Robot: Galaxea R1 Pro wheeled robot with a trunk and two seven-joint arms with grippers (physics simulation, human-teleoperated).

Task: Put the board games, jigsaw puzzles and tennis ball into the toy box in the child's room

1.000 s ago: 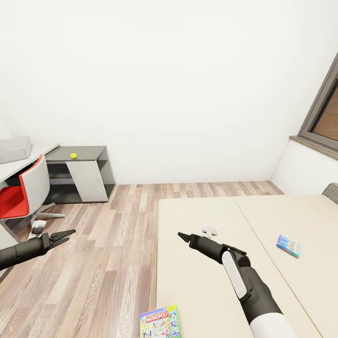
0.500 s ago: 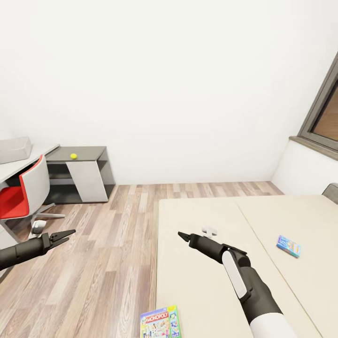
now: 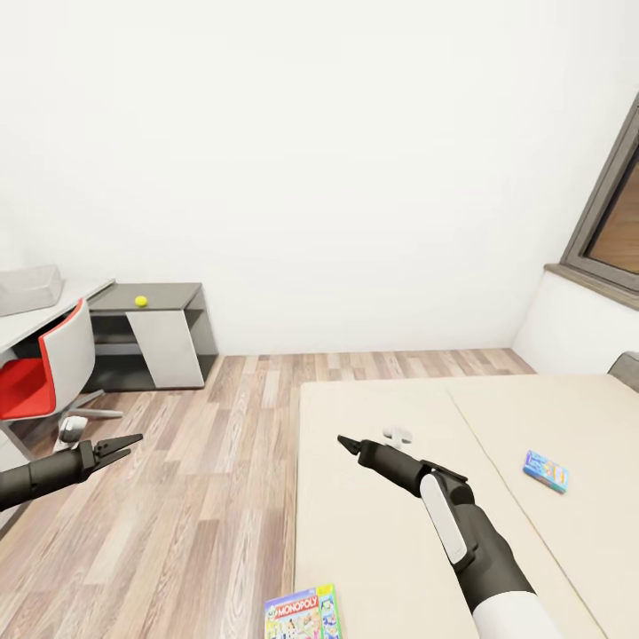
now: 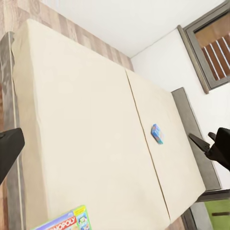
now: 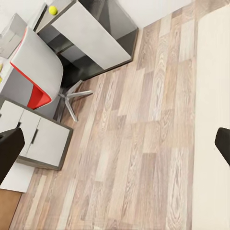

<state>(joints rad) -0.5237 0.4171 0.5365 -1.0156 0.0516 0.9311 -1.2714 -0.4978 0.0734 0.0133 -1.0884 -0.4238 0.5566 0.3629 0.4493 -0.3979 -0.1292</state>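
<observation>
Nearest in the head view, the Monopoly board game (image 3: 302, 614) lies flat at the bed's (image 3: 373, 532) near edge. The right end effector (image 3: 343, 441) hangs over the mattress, its tips wide apart and holding nothing. The left end effector (image 3: 131, 439) hovers above the wood-plank floor (image 3: 204, 497), tips likewise wide apart and empty. The small blue board game (image 3: 545, 470) rests farther right on the bed's other mattress half.

The left wrist view adds the bed's grey headboard (image 4: 194, 143) just beyond the blue game, and the window (image 4: 215, 43).

The right wrist view adds the white drawers (image 5: 40, 141) beside the red-and-white chair (image 5: 36, 72).

Farthest, the tennis ball (image 3: 140, 301) sits on the bench's lower dark grey end unit (image 3: 173, 297). The toy box (image 3: 28, 290) stands on the pale bench top (image 3: 44, 315); whether anything lies inside it cannot be told.
</observation>
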